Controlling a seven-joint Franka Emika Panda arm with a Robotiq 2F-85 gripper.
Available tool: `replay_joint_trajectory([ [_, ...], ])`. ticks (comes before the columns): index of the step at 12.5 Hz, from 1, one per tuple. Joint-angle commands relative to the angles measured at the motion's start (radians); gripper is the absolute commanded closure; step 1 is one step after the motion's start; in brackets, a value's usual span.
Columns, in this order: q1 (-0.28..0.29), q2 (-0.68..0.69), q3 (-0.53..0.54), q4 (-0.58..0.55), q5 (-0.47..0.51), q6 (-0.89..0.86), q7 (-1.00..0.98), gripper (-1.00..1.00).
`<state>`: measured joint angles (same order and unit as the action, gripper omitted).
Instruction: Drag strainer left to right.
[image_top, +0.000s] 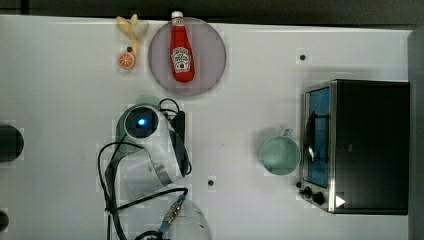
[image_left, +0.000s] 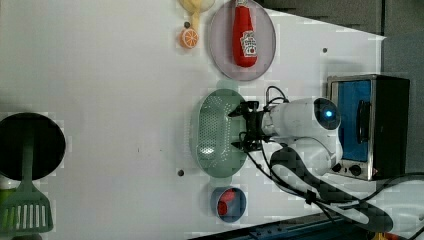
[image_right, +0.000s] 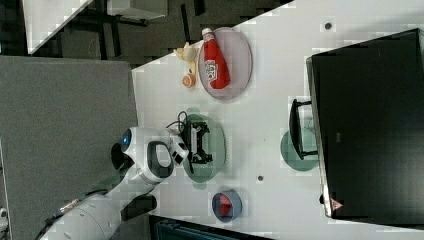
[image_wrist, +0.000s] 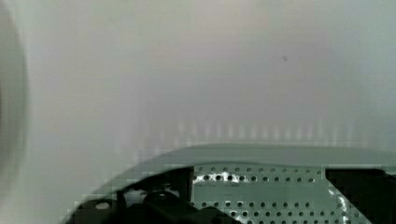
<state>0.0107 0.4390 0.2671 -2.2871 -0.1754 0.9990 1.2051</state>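
Hanging over the strainer (image_left: 217, 132), our gripper (image_left: 239, 131) has its two fingers spread wide and reaching down into the perforated bowl, one toward each end of the oval, holding nothing. The strainer sits directly beneath the hand on the white table (image_left: 100, 75); the grey-purple plate (image_left: 220, 50) with the ketchup bottle (image_left: 245, 37) lies beyond one end of it, and a small blue bowl (image_left: 228, 204) lies just past the other end. Well apart, off to the side of the hand, stand the green cup (image_top: 279, 156) and the toaster oven (image_top: 370, 145). We judge the drag is under way, though the strainer is far from the oven side. Our main worry is purchase: if the fingers only rest inside the bowl without pressing a wall, they could slide over the smooth plastic and leave the strainer behind. A push applied off-centre could spin the oval instead of moving it straight, swinging an end into the plate or the blue bowl. Dragging too far would run it into the cup. From the top view the arm (image_top: 150, 145) covers the strainer almost wholly, leaving only a sliver of rim. In the wrist view the near rim and dotted floor (image_wrist: 261, 191) are cut off, and the dark fingertips seem to touch the floor, though we cannot be sure.
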Motion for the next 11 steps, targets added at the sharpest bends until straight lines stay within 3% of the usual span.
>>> replay_joint_trajectory([
  [1,-0.044,-0.049,-0.041,-0.021,-0.010,-0.009,-0.143,-1.00],
  [11,-0.061,-0.065,-0.194,-0.050,-0.010,0.023,-0.318,-1.00],
])
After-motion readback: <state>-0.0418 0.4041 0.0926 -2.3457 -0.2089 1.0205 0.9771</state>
